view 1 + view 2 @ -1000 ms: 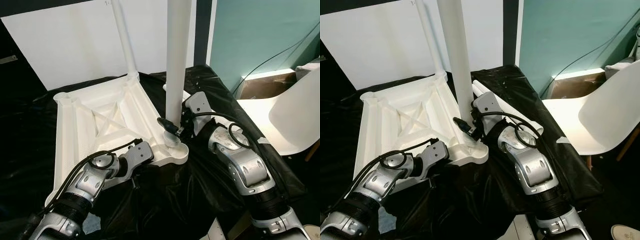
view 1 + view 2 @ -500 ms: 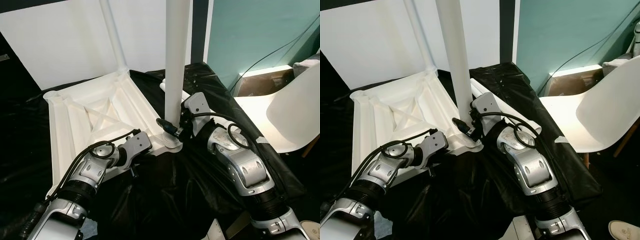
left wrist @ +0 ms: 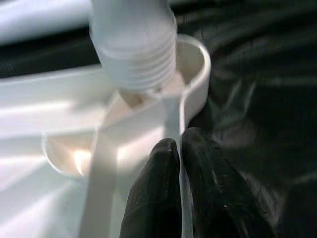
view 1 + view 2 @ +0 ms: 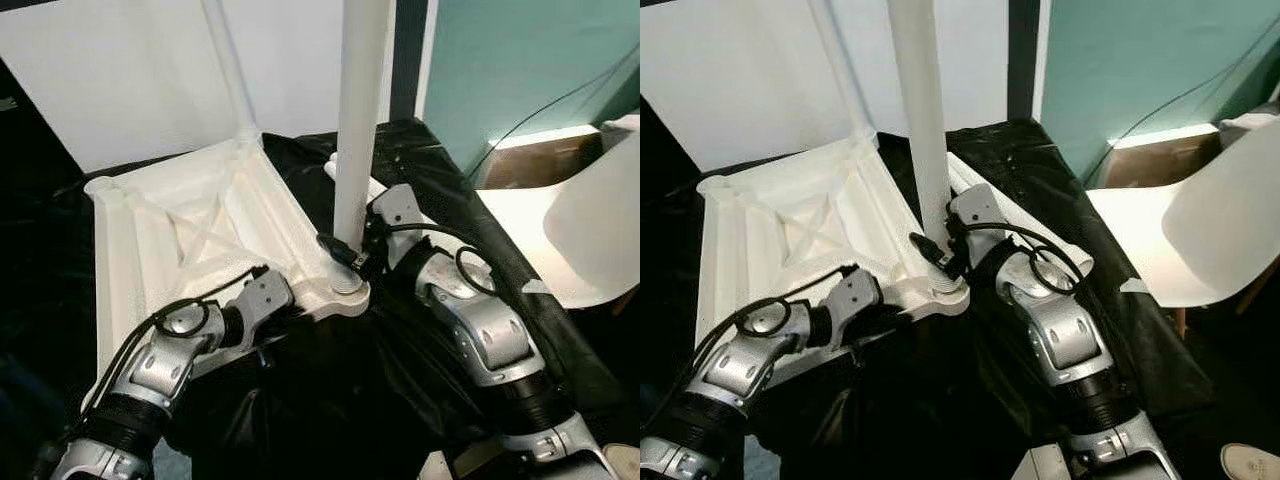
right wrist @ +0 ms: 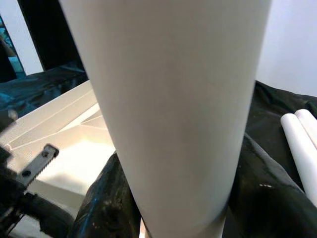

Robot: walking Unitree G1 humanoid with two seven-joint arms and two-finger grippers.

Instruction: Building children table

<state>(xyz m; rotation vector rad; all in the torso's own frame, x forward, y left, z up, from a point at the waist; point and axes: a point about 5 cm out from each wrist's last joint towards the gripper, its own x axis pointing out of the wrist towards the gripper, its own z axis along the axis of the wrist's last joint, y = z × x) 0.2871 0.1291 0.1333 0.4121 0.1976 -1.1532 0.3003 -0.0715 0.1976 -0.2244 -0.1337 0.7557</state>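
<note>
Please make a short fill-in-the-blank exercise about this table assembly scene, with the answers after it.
1. The right end effector grips the upright white plastic table leg near its ___ end.
2. The leg's threaded end sits at a ___ socket of the white upside-down plastic tabletop.
3. The left end effector pinches the tabletop's ___.
4. Two spare white legs lie on the ___ sheet.

Answers: lower; corner; edge; black

Bright, even room light, sharp from the head and soft up close.

The upturned white plastic tabletop [image 4: 190, 230] glows nearly blown out, while the crinkled black plastic sheet [image 4: 970, 400] swallows detail, bar a few glints. In the left wrist view the threaded end of the white leg [image 3: 133, 54] is blurred, and the black fingers [image 3: 153, 198] are soft-edged; the right wrist view's tall white leg [image 5: 168, 109] looms, shaded underneath.
</note>
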